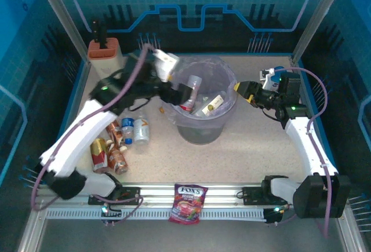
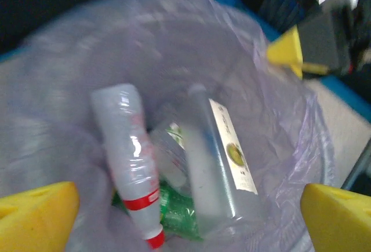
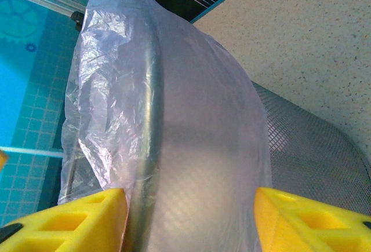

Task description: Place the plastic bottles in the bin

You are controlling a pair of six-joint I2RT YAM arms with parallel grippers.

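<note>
Even blue-tinted light; the bin (image 2: pixel 58 90) looks blurred in the left wrist view.

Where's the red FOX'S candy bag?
In the top view, the red FOX'S candy bag lies centred on the metal rail at the table's near edge, in front of the grey bin.

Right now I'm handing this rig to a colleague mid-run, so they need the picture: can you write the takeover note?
Left tool: open, empty, above the bin.
Right tool: open, astride the bin's right rim, holding nothing.
Done: at least three bottles lie in the bin, among them a red-capped clear one and a white-labelled one.
Left: the remaining bottles lie on the table, left of the bin.
</note>
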